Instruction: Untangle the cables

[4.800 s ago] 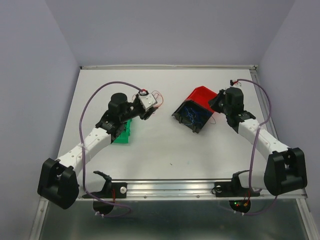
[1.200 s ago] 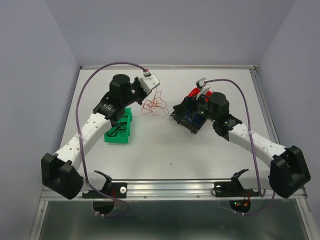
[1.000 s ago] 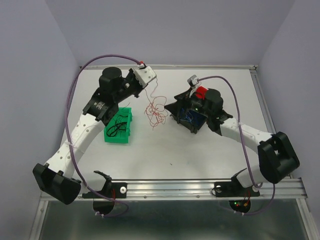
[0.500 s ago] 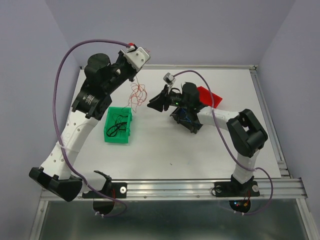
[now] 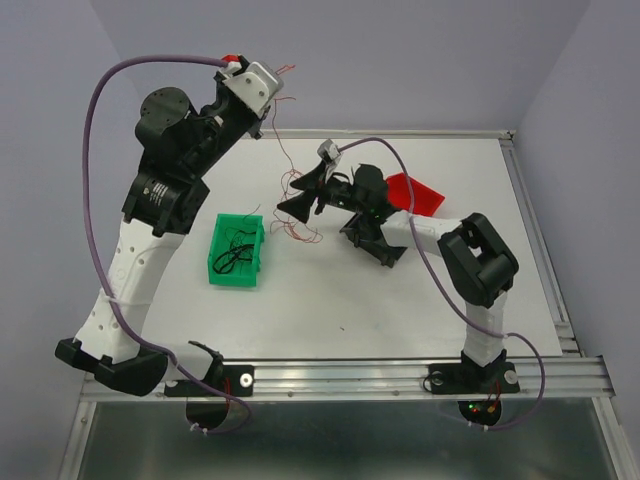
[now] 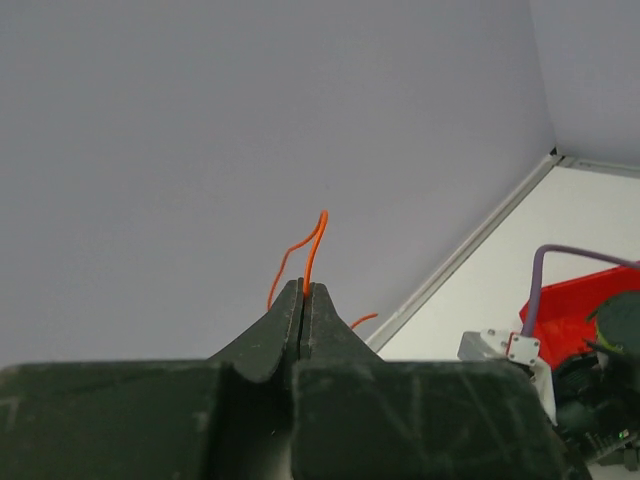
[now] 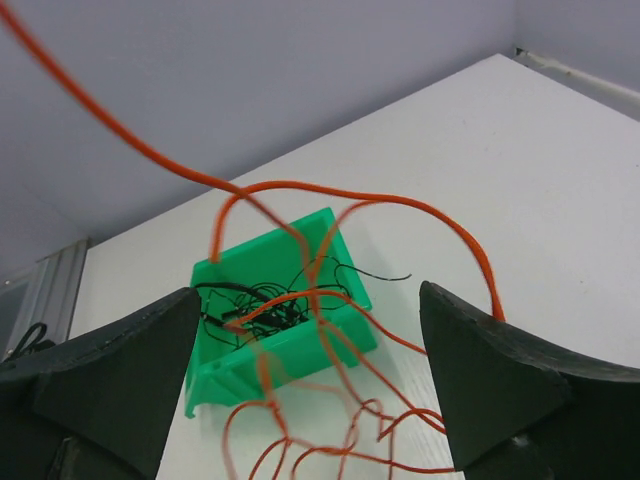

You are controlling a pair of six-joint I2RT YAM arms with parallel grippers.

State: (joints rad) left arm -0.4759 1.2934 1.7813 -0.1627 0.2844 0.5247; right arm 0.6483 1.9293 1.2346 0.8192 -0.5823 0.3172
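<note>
The left hand (image 6: pixel 303 297), clamped on the red cable (image 6: pixel 314 243), has lifted it high above the counter (image 5: pixel 330 290). The right hand (image 7: pixel 308 340), fingers spread wide, has swung in toward the dangling loops, seemingly to tease them apart.

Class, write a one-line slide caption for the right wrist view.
Open right gripper frames tangled red cable; beyond, a green bin holds black cable.

Overhead rear camera and close right-wrist camera share red cables (image 7: pixel 310 183).
</note>
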